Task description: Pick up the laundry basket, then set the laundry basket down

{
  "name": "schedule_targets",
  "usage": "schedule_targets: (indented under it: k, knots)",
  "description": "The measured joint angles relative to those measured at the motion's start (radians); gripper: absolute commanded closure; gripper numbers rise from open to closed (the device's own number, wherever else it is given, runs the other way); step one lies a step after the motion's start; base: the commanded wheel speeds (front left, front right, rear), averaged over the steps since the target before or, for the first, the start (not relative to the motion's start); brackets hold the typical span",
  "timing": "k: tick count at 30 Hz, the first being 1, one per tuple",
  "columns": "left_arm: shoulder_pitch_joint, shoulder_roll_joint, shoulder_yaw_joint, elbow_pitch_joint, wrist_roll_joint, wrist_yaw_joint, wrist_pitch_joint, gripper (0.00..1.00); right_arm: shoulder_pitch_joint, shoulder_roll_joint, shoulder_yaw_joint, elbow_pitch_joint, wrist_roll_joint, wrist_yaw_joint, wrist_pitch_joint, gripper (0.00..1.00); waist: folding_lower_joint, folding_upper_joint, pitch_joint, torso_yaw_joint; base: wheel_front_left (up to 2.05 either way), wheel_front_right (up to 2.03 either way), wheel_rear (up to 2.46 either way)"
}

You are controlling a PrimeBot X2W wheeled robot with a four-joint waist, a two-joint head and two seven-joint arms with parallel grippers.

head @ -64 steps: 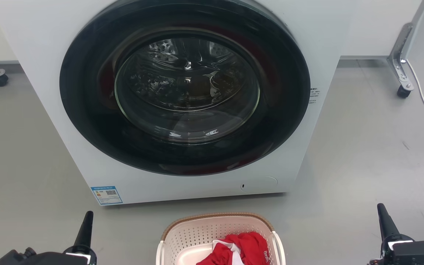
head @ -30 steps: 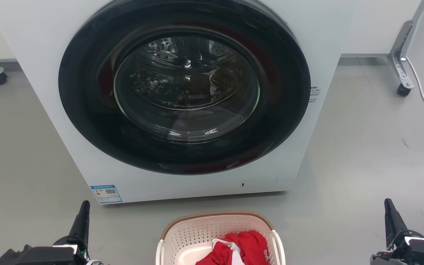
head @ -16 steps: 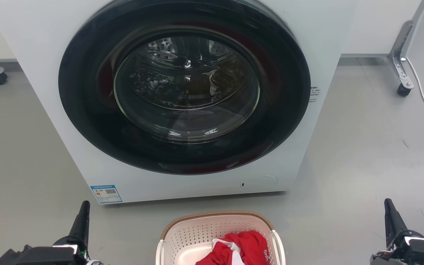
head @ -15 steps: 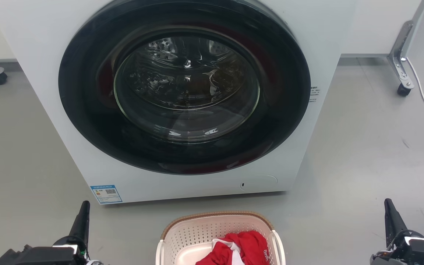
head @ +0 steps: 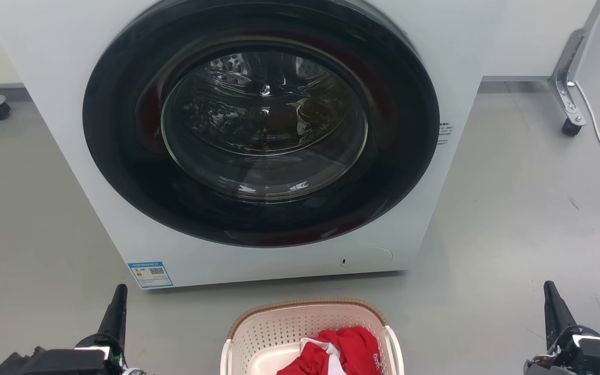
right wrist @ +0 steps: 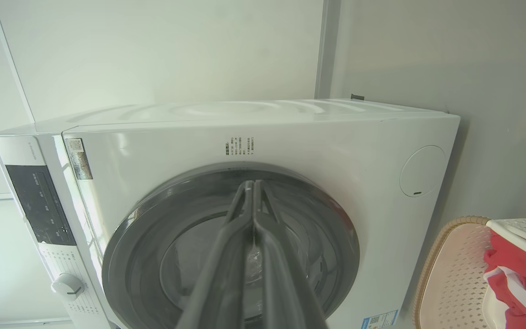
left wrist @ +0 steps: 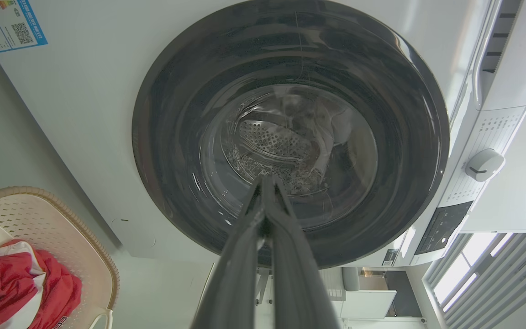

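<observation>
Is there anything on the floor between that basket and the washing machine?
No. In the head view, just a bare strip of grey floor separates the laundry basket from the washer.

My head camera looks down, close, onto the washer (head: 261,125) front. My wrist cameras face its door from left and right, rolled sideways. All share the laundry basket (head: 274,328) before it.

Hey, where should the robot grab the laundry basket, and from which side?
Probably the laundry basket by its white handles: left gripper onto the left handle, right gripper onto the right handle, each from outside. They stand out at either side.
</observation>
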Motion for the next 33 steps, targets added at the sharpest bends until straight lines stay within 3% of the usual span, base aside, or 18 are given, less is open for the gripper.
schedule_targets:
  k: [33]
  knots:
    - [0.0,0.0,0.0,0.002,0.0,0.0,0.0,1.0,0.0,0.0,0.0,0.0,0.0,0.0,0.0,1.0,0.0,0.0,0.0,0.0,0.0,0.0,0.0]
